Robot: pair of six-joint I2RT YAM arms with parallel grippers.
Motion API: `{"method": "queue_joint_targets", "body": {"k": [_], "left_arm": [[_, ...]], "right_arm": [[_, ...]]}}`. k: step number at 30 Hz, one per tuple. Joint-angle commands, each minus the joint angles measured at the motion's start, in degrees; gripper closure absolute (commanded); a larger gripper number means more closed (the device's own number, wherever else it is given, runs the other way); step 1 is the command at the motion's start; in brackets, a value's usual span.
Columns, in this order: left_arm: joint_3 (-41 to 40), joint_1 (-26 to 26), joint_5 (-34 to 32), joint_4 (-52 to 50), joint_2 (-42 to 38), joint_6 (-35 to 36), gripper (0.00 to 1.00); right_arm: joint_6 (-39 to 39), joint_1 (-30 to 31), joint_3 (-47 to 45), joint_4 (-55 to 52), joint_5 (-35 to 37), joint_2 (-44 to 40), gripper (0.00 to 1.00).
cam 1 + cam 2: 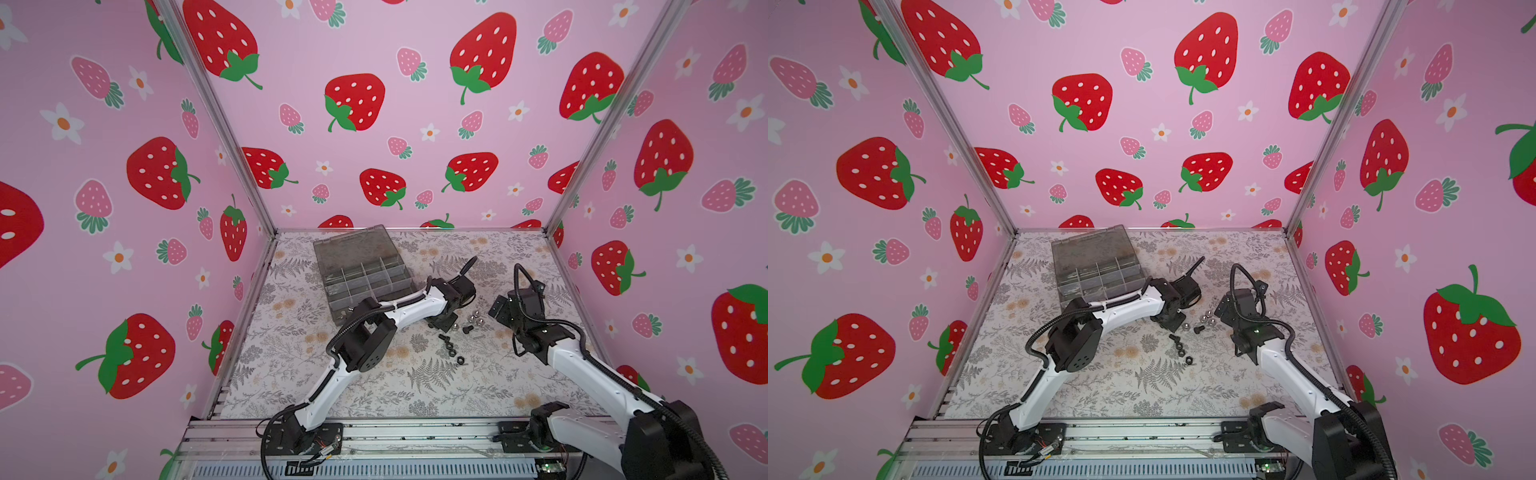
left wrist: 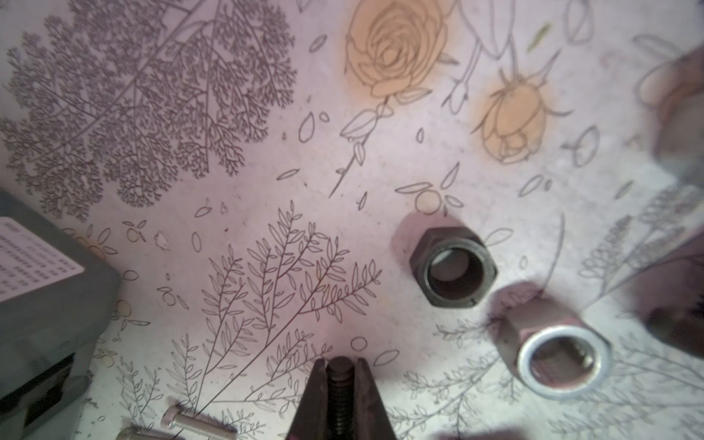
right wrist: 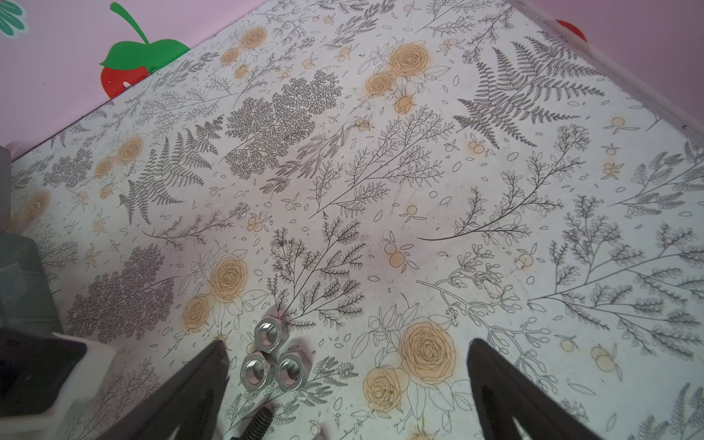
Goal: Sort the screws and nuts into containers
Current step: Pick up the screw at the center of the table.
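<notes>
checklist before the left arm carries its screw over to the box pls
1. Left pincer shut on the black screw: ok. The threaded shaft sits between its fingers.
2. Screw lifted off the table: cannot tell from the wrist view, and the arm hides it in both top views.
3. Organiser box lid open, compartments exposed: ok.
4. Right pincer open and holding nothing: ok.
5. Right pincer clear of the three silver nuts: ok. Its fingers are well above them.
</notes>
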Motion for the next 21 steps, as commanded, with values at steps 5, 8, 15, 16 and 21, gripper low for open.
{"method": "queue_joint_targets", "body": {"k": [5, 8, 15, 16, 21], "left_arm": [[-5.71, -0.64, 5.25, 0.36, 0.37, -1.9, 1.0], [-6.83, -0.61, 5.86, 1.45, -1.04, -2.54, 1.0], [-8.02, -0.62, 4.82, 1.06, -3.89, -3.19, 1.0], [-8.24, -0.64, 4.48, 0.91, -4.33, -3.23, 1.0], [-8.84, -0.52, 2.93, 0.36, -6.68, -3.31, 1.0]], "right_arm": [[0.95, 0.32, 0.15, 0.59, -0.06, 0.67, 0.0], [0.87, 0.32, 0.23, 0.75, -0.17, 0.79, 0.0], [0.69, 0.3, 0.15, 0.75, -0.13, 0.85, 0.0], [0.68, 0.33, 0.17, 0.82, -0.1, 0.9, 0.0], [0.77, 0.37, 0.01, 1.0, -0.18, 0.86, 0.0]]}}
